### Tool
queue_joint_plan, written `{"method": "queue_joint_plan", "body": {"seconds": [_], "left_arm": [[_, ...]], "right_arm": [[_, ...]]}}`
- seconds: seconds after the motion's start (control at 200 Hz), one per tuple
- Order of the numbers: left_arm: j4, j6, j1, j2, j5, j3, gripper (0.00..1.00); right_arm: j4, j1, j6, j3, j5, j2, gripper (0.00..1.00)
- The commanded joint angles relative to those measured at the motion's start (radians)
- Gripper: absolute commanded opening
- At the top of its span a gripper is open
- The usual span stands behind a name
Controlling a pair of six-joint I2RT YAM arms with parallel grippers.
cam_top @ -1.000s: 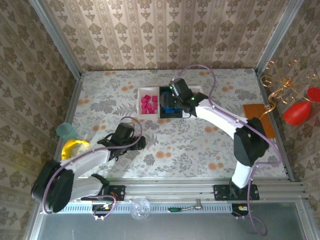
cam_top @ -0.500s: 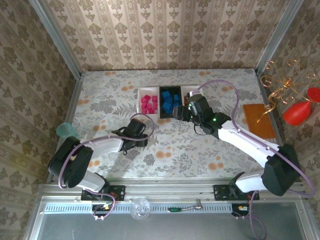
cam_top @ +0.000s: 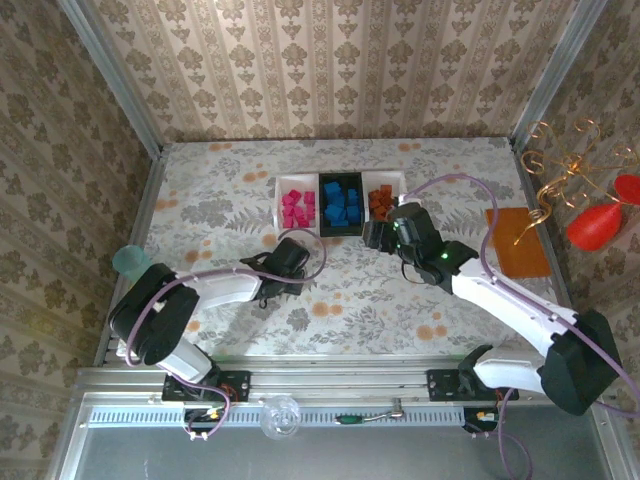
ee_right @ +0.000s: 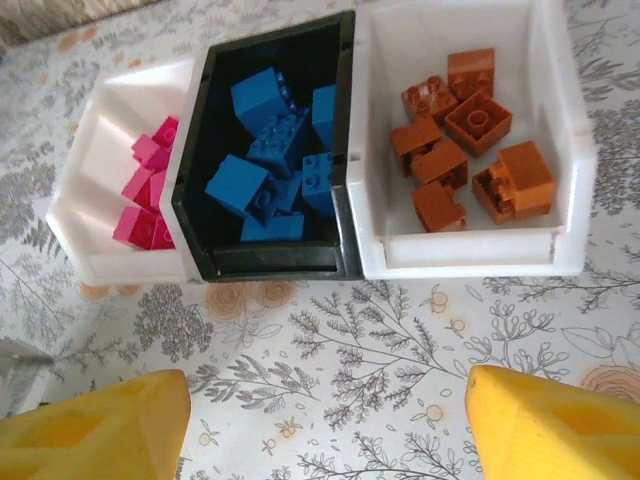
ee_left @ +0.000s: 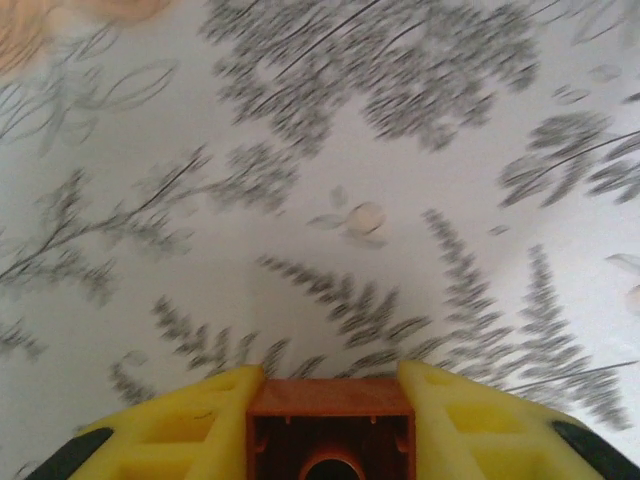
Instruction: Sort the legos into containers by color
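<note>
Now the left gripper (ee_left: pixel 330 378) pinches an orange-brown brick (ee_left: pixel 330 425) between its yellow fingers, low over the floral tablecloth (ee_left: pixel 300 200), nearer the arms than the black tray (cam_top: pixel 340 233) and off to its left. The right gripper (ee_right: pixel 330 420) hangs just in front of that tray, its jaws wide apart and empty. Blue bricks (ee_right: pixel 265 150) fill the black tray. Pink bricks (ee_right: pixel 145 190) lie in the left white tray (ee_right: pixel 125 268) touching it, and orange-brown bricks (ee_right: pixel 470 120) lie in the right white tray (ee_right: pixel 470 250) against its other side.

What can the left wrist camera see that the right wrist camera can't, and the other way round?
Left wrist: the left gripper shut on an orange-brown brick. Right wrist: three trays holding sorted pink bricks, blue bricks and orange-brown bricks, beyond the open right gripper. Shared: yellow fingers and flowered tablecloth.
</note>
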Motion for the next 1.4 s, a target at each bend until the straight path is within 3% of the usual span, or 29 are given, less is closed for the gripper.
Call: {"method": "queue_joint_plan", "body": {"seconds": [0.0,0.31,0.675,0.765,0.855,1.055,1.19,1.24,1.305,1.345,1.395], "left_arm": [[0.005,0.008,-0.031,0.027,0.054,0.088,0.35],[0.000,0.031,-0.073,0.269,0.236,0.576,0.34],[-0.141,0.081,-0.043,0.683,0.251,1.212,0.36],[-0.141,0.058,-0.033,0.757,0.267,1.311,0.41],[-0.133,0.032,-0.021,0.793,0.288,1.372,0.54],[-0.027,0.020,-0.014,0.651,0.300,1.235,0.71],[0.152,0.011,-0.013,0.401,0.285,0.903,0.87],[0.211,0.008,-0.012,0.298,0.274,0.770,0.99],[0.276,0.012,-0.009,0.164,0.263,0.606,1.00],[0.308,0.015,-0.006,0.083,0.243,0.508,1.00],[0.329,0.030,-0.002,-0.020,0.212,0.393,1.00]], "right_arm": [[-0.018,-0.009,0.024,-0.051,0.068,-0.088,0.75],[-0.098,-0.014,0.053,-0.187,0.133,-0.334,0.75],[-0.166,-0.014,0.061,-0.231,0.131,-0.421,0.76],[-0.165,-0.014,0.061,-0.235,0.127,-0.424,0.76],[-0.157,-0.014,0.059,-0.235,0.110,-0.416,0.76],[-0.127,-0.014,0.045,-0.228,0.060,-0.385,0.79],[-0.088,-0.012,0.022,-0.224,0.024,-0.359,0.82],[-0.070,-0.012,0.015,-0.226,0.017,-0.351,0.83],[-0.047,-0.012,0.008,-0.229,0.017,-0.343,0.85],[-0.039,-0.011,0.007,-0.231,0.026,-0.340,0.99],[-0.027,-0.011,0.002,-0.235,0.035,-0.338,1.00]]}}
